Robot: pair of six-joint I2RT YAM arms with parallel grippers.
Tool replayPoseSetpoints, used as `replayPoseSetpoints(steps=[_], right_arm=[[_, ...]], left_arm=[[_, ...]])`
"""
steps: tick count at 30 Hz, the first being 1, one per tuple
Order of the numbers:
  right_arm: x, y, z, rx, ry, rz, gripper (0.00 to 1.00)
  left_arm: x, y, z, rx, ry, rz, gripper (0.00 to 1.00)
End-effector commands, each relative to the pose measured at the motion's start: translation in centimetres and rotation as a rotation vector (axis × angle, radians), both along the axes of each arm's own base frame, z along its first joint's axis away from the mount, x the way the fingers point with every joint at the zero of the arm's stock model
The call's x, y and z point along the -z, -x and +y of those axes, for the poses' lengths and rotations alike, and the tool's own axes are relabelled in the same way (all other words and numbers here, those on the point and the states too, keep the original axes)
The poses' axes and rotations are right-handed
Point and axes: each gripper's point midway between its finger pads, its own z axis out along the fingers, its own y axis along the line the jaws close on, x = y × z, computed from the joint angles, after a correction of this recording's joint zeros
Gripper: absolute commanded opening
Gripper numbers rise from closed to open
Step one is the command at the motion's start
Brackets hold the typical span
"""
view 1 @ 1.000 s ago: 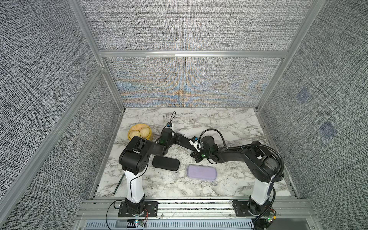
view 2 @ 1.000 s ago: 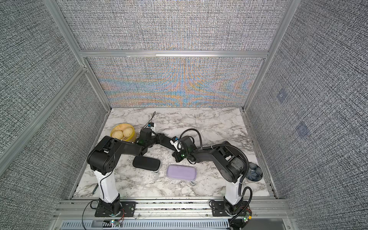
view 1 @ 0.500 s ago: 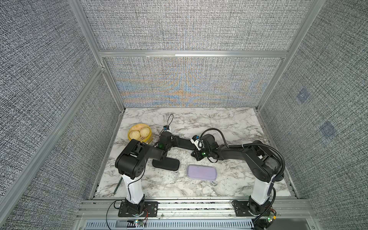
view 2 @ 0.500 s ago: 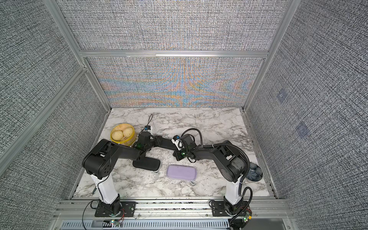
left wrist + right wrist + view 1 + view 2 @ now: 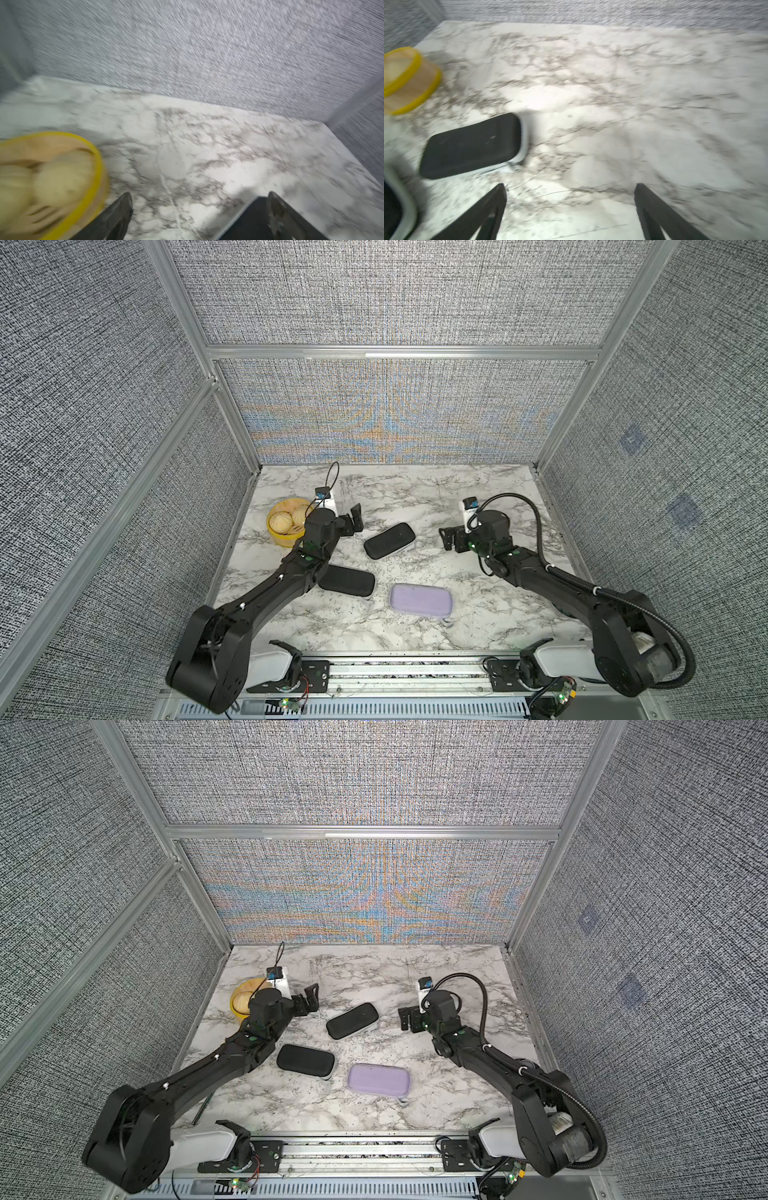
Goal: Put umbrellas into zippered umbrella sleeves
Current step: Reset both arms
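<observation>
Nearest me, the lavender sleeve (image 5: 420, 600) and a black sleeve (image 5: 347, 580) lie closed on the marble surface (image 5: 415, 489). Further back, the second black sleeve (image 5: 389, 540) lies slantwise between the left end effector (image 5: 352, 521) and the right end effector (image 5: 449, 538). Both have fingers spread and empty, with one narrow end of the sleeve toward each and neither clearly nearer.

The surface (image 5: 436, 497) is white marble veined with grey. One zippered umbrella sleeve (image 5: 389, 540) is black with a pale edge, the nearer sleeve (image 5: 349, 580) black, the third sleeve (image 5: 420, 600) lavender. The steamer basket (image 5: 277, 538) is yellow, its buns (image 5: 280, 521) cream. The walls (image 5: 374, 302) are speckled grey weave.
</observation>
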Motion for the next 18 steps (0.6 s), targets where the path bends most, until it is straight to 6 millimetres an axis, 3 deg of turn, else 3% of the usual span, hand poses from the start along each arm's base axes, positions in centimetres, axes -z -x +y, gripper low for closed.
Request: replayPoseSetpoints(steps=[1,3,4,7,10,12,13,14,16,18], right_arm=[[-0.6,-0.3,-6.6,0.253,0.111,-0.078,0.99],[-0.6,0.0,-7.0,0.198,0.161,-0.167,0.99],[-0.7,0.2,-8.1,0.231,0.224,-0.177,0.99],[1.1,0.7,-10.4,0.278,0.3,-0.165,0.99],[2.9,0.2,-10.8,0.266,0.293,-0.229,0.99],[2.7,-0.4,-10.4,0.255,0.27,-0.308,0.99],[3.7,-0.6,-10.4,0.245,0.264,-0.296,0.99],[4.0,-1.0,-10.8,0.26,0.247,-0.297,0.99],[5.2,-0.7,-11.5,0.252,0.192,-0.239,0.99],[5.6,-1.7,-12.4,0.28,0.157,-0.237,0.99]], left_arm=[[0.1,0.8,5.9,-0.244,-0.299,-0.028,1.0],[0.5,1.2,7.0,-0.284,-0.374,0.018,1.0],[1.0,1.3,7.6,-0.301,-0.419,0.028,1.0],[3.0,0.8,8.2,-0.303,-0.534,0.02,1.0],[5.0,0.2,8.5,-0.291,-0.559,-0.005,0.99],[7.2,0.0,10.3,-0.299,-0.484,0.059,1.0],[8.5,0.0,11.3,-0.284,-0.433,0.078,0.99],[7.9,-0.1,12.4,-0.332,-0.409,0.049,1.0],[7.9,0.3,12.3,-0.296,-0.39,0.021,0.99],[10.1,-0.7,13.3,-0.288,-0.327,0.063,0.98]])
